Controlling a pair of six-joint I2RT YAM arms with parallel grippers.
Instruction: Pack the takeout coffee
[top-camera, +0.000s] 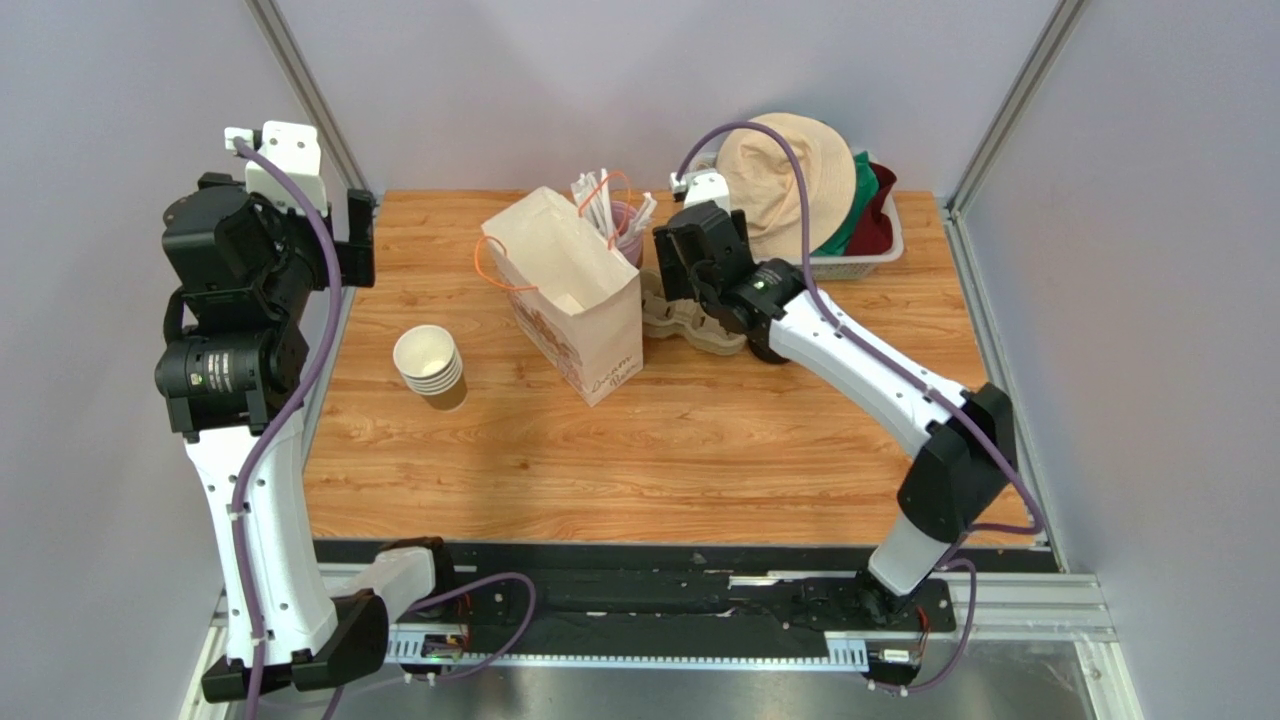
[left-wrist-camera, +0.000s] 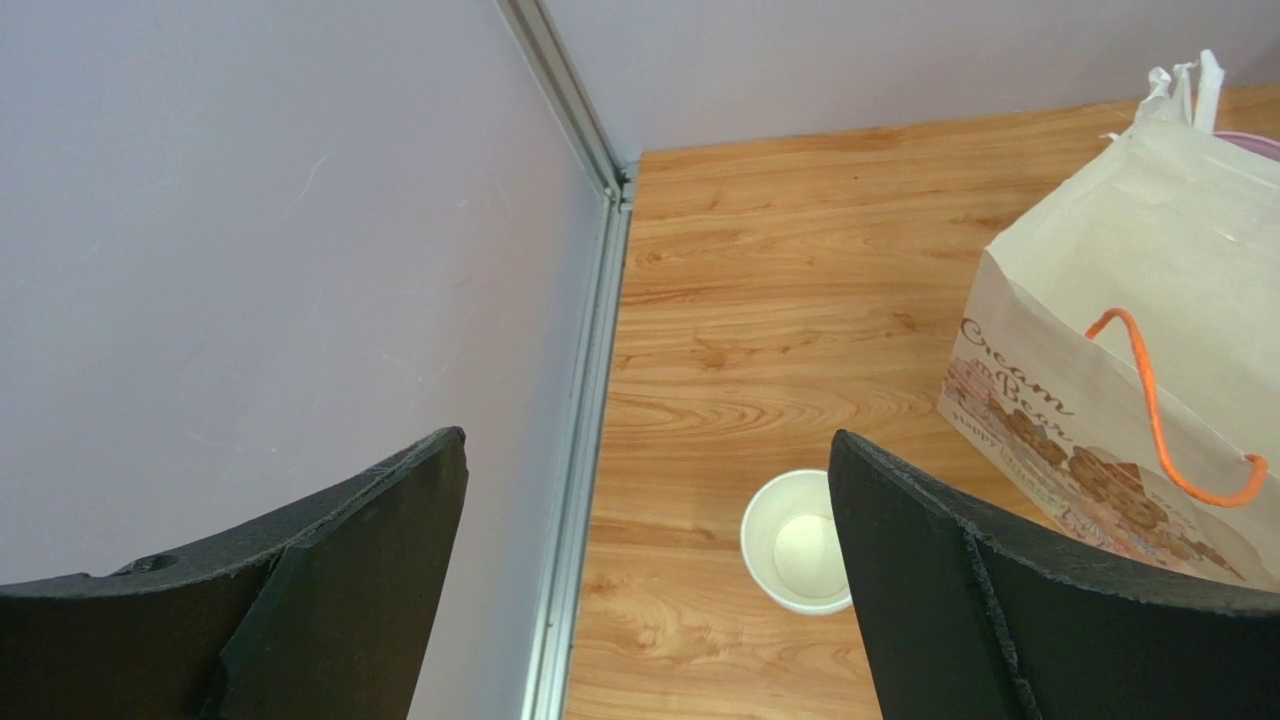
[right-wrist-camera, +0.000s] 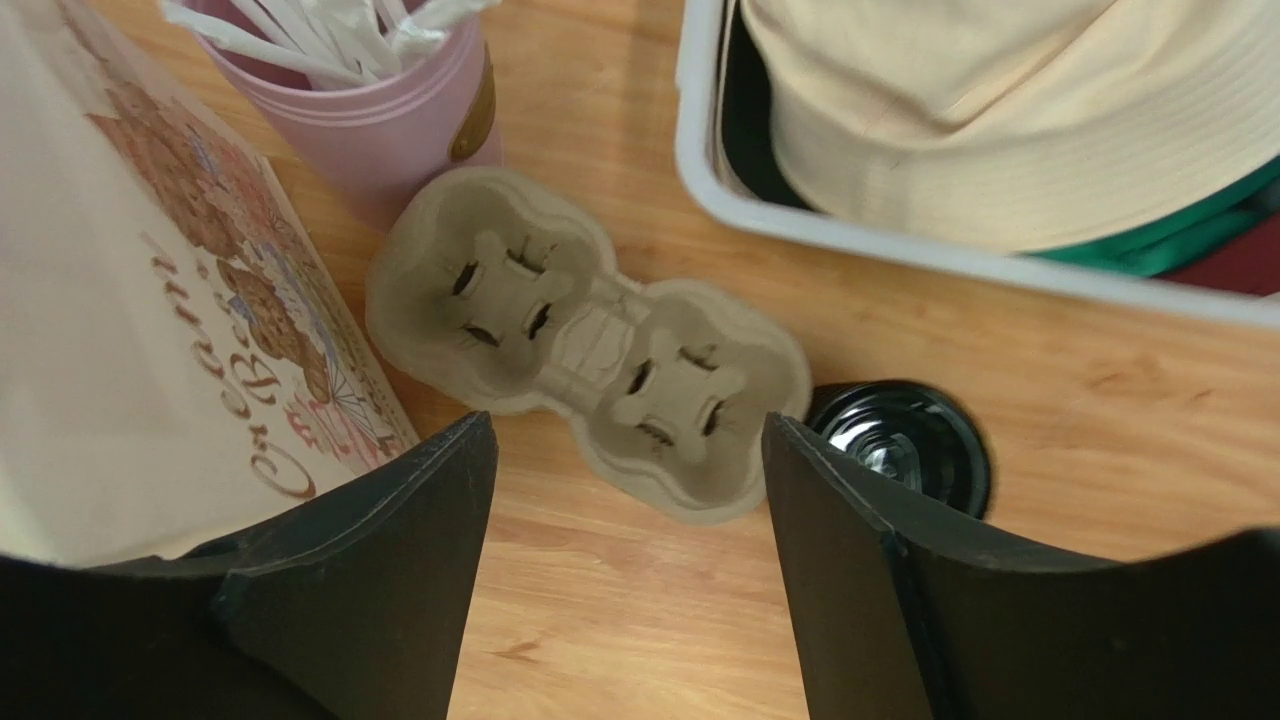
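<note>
Heads up, I can't actually find the takeout coffee as a finished, lidded cup in any of your views. The closest candidate is a round black lid (right-wrist-camera: 899, 443) on the table (top-camera: 676, 450), touching the right end of the pulp two-cup carrier (right-wrist-camera: 586, 338). Looking straight down from the right wrist, I can't tell whether there's a cup under it. From the top camera that spot is hidden behind your right arm.

Your right gripper (right-wrist-camera: 627, 435) is spread wide, with nothing between the fingers and nothing touching them. It hangs above the carrier, with the lid just outside its right finger. The printed side of the paper bag (top-camera: 571, 293) sits just past the left finger.

Beyond the carrier there's a pink cup of white sticks (right-wrist-camera: 383, 105), right next to the bag. The white bin (right-wrist-camera: 706, 165) with a cream bucket hat (right-wrist-camera: 1022, 120) on top sits at the far right.

The bag stands upright mid-table, open at the top, with orange handles.

Further left, well apart from the bag, is the stack of lidless paper cups (top-camera: 428, 365), brown outside and white inside.

Your left gripper (left-wrist-camera: 646, 450) is also wide open and empty. It's held up high over the table's left edge by the wall, and the cup stack shows just inside its right finger.
</note>
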